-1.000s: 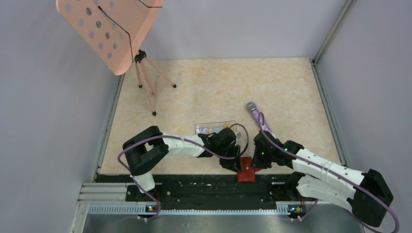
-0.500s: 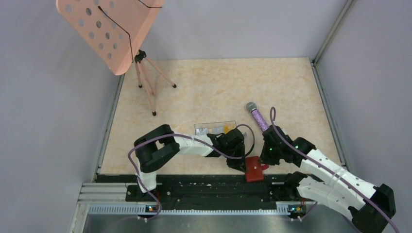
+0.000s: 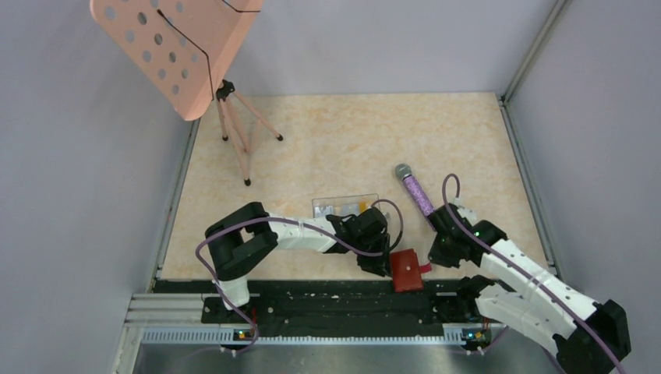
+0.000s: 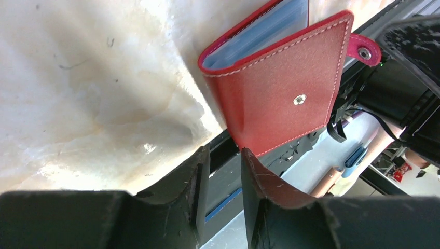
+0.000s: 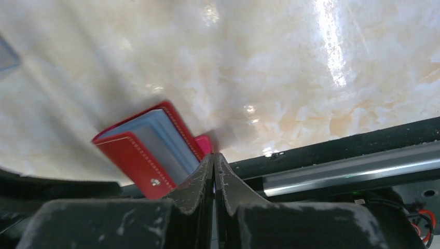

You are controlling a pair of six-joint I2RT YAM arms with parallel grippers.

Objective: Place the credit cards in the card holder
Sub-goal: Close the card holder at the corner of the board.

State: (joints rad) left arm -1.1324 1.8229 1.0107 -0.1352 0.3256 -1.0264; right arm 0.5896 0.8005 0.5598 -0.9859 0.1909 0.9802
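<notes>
Left wrist view: red card holder point(image 4: 280, 98) ajar at the near edge of the counter point(image 4: 78, 78).
Likely soft, floppy leather; take the cover edge. Left pincer point(image 4: 224, 153) parted, empty; right pincer point(image 5: 214, 155) closed beside strap tab point(image 5: 204, 142).

Both arms bend low and inward, the left claw point(image 4: 224, 155) slightly parted, the right claw point(image 5: 214, 160) pressed fully together.
</notes>
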